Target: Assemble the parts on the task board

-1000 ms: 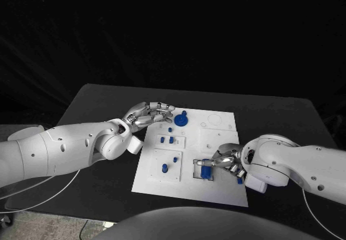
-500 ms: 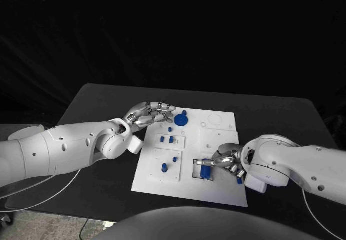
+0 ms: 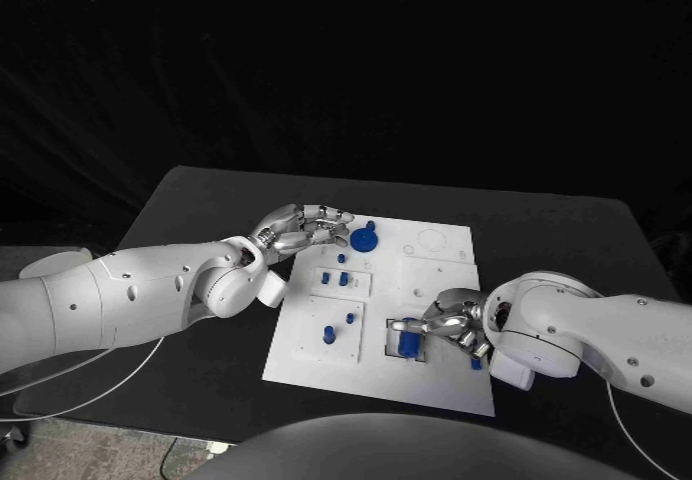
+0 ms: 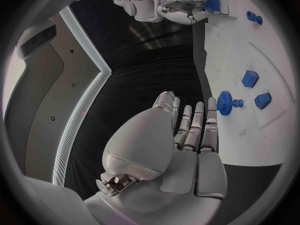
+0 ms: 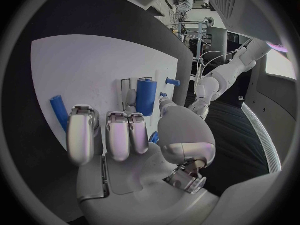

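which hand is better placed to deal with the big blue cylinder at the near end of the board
Right, probably. The right hand is already at the cylinder, its fingers beside it at the board's near end. The left hand sits at the far end, next to the blue gear, holding nothing.

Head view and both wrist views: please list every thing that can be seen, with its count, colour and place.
Table: one, black, under everything.
Task board: one, white, in the middle of the table.
Gear part: one, blue, at the board's far left corner, beside the left hand's fingertips.
Small block parts: two, blue, in a row below the gear.
Peg parts: two, blue, one large and one small, near left area of the board.
Cylinder part: one, blue, in a framed recess at the board's near right.
Rod part: one, blue, lying on the board by the right hand.
Left hand: silver, fingers apart, holding nothing.
Right hand: silver, at the cylinder; contact unclear.
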Available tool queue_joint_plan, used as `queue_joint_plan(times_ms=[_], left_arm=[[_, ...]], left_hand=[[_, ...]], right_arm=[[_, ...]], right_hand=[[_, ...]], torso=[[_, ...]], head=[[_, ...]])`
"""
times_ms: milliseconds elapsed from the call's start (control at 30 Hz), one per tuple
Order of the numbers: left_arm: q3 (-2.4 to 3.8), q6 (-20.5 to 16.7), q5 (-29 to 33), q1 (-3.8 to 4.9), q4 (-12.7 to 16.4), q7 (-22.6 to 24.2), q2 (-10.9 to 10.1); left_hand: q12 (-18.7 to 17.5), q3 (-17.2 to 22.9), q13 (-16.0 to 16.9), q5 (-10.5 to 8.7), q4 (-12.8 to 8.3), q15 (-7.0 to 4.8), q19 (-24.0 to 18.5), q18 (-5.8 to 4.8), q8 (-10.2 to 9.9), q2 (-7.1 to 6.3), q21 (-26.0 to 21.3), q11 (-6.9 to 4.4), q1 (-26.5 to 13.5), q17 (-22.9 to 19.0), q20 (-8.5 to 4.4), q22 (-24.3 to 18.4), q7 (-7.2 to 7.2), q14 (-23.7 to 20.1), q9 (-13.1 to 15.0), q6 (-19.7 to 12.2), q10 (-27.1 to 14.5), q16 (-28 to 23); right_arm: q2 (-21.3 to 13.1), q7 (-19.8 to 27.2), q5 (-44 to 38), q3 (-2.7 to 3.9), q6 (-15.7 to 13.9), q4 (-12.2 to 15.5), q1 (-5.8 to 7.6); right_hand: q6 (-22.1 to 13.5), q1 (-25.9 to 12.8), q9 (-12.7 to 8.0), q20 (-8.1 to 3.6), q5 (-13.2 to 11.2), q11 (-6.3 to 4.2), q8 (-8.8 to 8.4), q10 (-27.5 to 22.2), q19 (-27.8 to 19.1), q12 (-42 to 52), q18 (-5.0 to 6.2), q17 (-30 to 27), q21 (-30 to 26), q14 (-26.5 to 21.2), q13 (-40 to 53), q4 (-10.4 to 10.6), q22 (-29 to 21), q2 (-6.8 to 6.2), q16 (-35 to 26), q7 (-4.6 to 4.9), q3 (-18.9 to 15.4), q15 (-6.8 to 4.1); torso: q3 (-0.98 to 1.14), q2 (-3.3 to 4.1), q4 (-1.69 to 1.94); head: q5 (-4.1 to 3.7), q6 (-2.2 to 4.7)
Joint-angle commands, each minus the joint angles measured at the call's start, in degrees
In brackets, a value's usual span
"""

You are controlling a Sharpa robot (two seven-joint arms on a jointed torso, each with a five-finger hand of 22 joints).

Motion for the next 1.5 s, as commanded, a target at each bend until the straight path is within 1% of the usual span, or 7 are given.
queue_joint_plan(times_ms=[33, 767, 967, 1067, 1200, 1333, 1500], left_arm=[[0.05, 1.28, 0.14, 0.00, -0.03, 0.09, 0.10], [0.03, 1.42, 0.14, -0.01, -0.25, -0.42, 0.27], [0.03, 1.41, 0.14, -0.01, -0.21, -0.36, 0.26], [0.03, 1.35, 0.14, -0.01, -0.18, -0.37, 0.24], [0.03, 1.20, 0.14, -0.01, -0.20, -0.41, 0.22], [0.03, 1.05, 0.14, 0.00, -0.23, -0.46, 0.25], [0.03, 1.10, 0.14, 0.00, -0.24, -0.46, 0.24]], left_hand=[[-0.21, 0.34, -0.05, 0.21, -0.13, 0.42, 0.27, -0.51, -0.01, 0.44, 0.10, 0.34, 0.11, -0.09, 0.18, -0.06, 0.51, 0.14, -0.08, -0.07, 0.00, 0.19], [-0.21, 0.42, -0.08, 0.22, -0.15, 0.46, 0.27, -0.53, -0.02, 0.47, 0.11, 0.38, 0.11, -0.09, 0.18, -0.05, 0.55, 0.15, -0.10, -0.07, 0.02, 0.22], [-0.21, 0.42, -0.08, 0.22, -0.15, 0.46, 0.27, -0.53, -0.02, 0.47, 0.11, 0.38, 0.11, -0.09, 0.18, -0.05, 0.55, 0.15, -0.10, -0.07, 0.02, 0.22], [-0.21, 0.42, -0.08, 0.22, -0.15, 0.46, 0.27, -0.53, -0.02, 0.47, 0.11, 0.38, 0.11, -0.09, 0.18, -0.05, 0.55, 0.15, -0.10, -0.07, 0.02, 0.22], [-0.21, 0.49, -0.10, 0.22, -0.13, 0.48, 0.27, -0.56, -0.02, 0.51, 0.11, 0.45, 0.07, -0.09, 0.17, -0.05, 0.60, 0.15, -0.12, -0.08, 0.03, 0.24], [-0.20, 0.51, -0.11, 0.22, -0.13, 0.50, 0.27, -0.56, -0.01, 0.51, 0.11, 0.48, 0.06, -0.09, 0.17, -0.05, 0.61, 0.16, -0.13, -0.06, 0.06, 0.25], [-0.19, 0.52, -0.11, 0.21, -0.13, 0.51, 0.27, -0.57, 0.00, 0.51, 0.12, 0.50, 0.05, -0.09, 0.17, -0.05, 0.62, 0.17, -0.13, -0.03, 0.09, 0.26]], right_arm=[[-0.22, 0.37, 0.27, 0.08, -0.32, 0.44, 0.28], [-1.45, 0.15, 0.14, 0.11, 0.52, 1.00, 1.02], [-3.30, 0.30, 0.14, 0.11, 0.56, 2.26, 2.27], [-5.26, 0.21, -0.52, 0.11, 1.19, 3.30, 3.92], [-8.27, -0.10, -3.73, 0.09, 2.45, 4.34, 6.02], [-10.73, -0.44, -9.10, -0.11, 4.15, 4.68, 6.85], [-12.93, -0.78, -17.07, -0.65, 6.34, 4.94, 6.99]], right_hand=[[0.28, 0.10, 0.23, -0.01, 0.39, -0.11, 0.35, 5.92, 1.87, 0.22, -0.03, 9.19, 0.05, 4.88, 15.09, 0.01, 11.65, 0.49, 0.07, -0.17, -0.32, -0.07], [-1.15, 1.01, 0.95, -0.17, 1.16, -0.15, 0.70, 5.92, 1.86, 0.22, -0.02, 9.00, 0.00, 4.85, 15.09, -0.11, 11.63, 1.37, 0.00, -0.14, -0.56, -0.16], [-1.64, 1.93, 0.62, -0.15, 2.62, -0.08, 0.41, 5.92, 1.84, 0.22, -0.01, 8.91, -0.06, 4.83, 15.09, -0.39, 11.62, 1.83, -0.02, -0.04, -0.57, -0.11], [-1.99, 3.08, -0.22, -0.09, 4.57, 0.05, -0.25, 5.92, 1.86, 0.22, -0.03, 8.90, -0.03, 4.83, 15.09, -0.88, 11.63, 2.01, -0.01, 0.12, -0.54, -0.01], [-1.84, 4.50, -1.61, 0.02, 7.67, 0.21, -1.12, 5.92, 1.97, 0.22, -0.10, 9.07, 0.26, 4.87, 15.09, -1.64, 11.72, 2.12, 0.09, 0.28, -0.48, 0.12], [-1.06, 6.04, -2.82, 0.07, 11.55, 0.23, -1.66, 5.92, 2.02, 0.22, -0.13, 9.03, 0.42, 4.86, 15.09, -2.71, 11.77, 2.08, 0.10, 0.27, -0.17, 0.16], [0.85, 8.15, -4.10, -0.02, 14.98, -0.05, -2.01, 5.92, 2.11, 0.22, -0.18, 7.97, 0.66, 4.64, 15.09, -4.27, 11.85, 1.92, -0.39, -0.08, 0.55, -0.05]], torso=[[-0.02, 0.01, -0.06], [0.00, 0.03, -0.07], [-0.01, 0.03, 0.05], [-0.08, -0.01, 0.11], [-0.21, -0.17, -0.13], [-0.42, -0.27, -0.18], [-0.47, -0.21, -0.53]], head=[[0.14, 0.01], [0.50, 0.01], [0.46, 0.01], [0.43, 0.01], [0.54, 0.01], [0.37, 0.01], [0.47, 0.01]])
